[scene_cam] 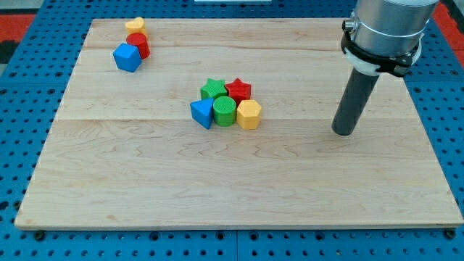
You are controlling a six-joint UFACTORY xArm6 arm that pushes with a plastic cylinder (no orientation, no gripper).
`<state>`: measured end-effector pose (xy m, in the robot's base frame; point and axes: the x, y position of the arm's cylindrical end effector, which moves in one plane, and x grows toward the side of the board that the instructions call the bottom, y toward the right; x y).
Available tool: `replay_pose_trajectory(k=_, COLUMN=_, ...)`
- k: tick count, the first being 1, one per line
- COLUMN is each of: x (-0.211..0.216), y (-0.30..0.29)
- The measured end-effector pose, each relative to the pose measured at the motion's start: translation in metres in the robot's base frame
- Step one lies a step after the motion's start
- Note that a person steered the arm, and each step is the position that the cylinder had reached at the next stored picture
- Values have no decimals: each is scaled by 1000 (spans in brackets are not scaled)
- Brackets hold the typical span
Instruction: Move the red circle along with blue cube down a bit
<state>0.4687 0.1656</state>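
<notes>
My tip [344, 133] rests on the counter [239, 196] at the view's right; this end effector is a bare rod with nothing to open or close, and it touches no block.

The red circle [139, 44] and blue cube [127, 57] lie far off toward the view's left and higher up than the tip, near the counter's top-left corner. They touch each other, the cube just below and left of the circle. A yellow block [135, 25], shape unclear, sits touching the circle's upper edge.

Between the tip and that pair stands a tight cluster: green star [212, 88], red star [238, 90], blue triangle [202, 113], green cylinder [225, 112], yellow hexagon [249, 114].

To do this well, I judge the tip should travel above the cluster, along the view's top, and settle just above the red circle, beside the yellow block. A short, slow push toward the view's bottom-left, in line with both centres, should carry circle and cube together. Pushing off-centre would likely split them.
</notes>
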Motion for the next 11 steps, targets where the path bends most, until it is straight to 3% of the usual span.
replay_pose_trajectory(k=4, x=-2, y=0)
replay_pose_trajectory(k=6, x=-33, y=-5)
replay_pose_trajectory(k=7, x=-90, y=12)
replay_pose_trajectory(k=8, x=-182, y=-20)
replay_pose_trajectory(k=9, x=-227, y=-53)
replay_pose_trajectory(k=10, x=-263, y=-162)
replay_pose_trajectory(k=11, x=-277, y=-196)
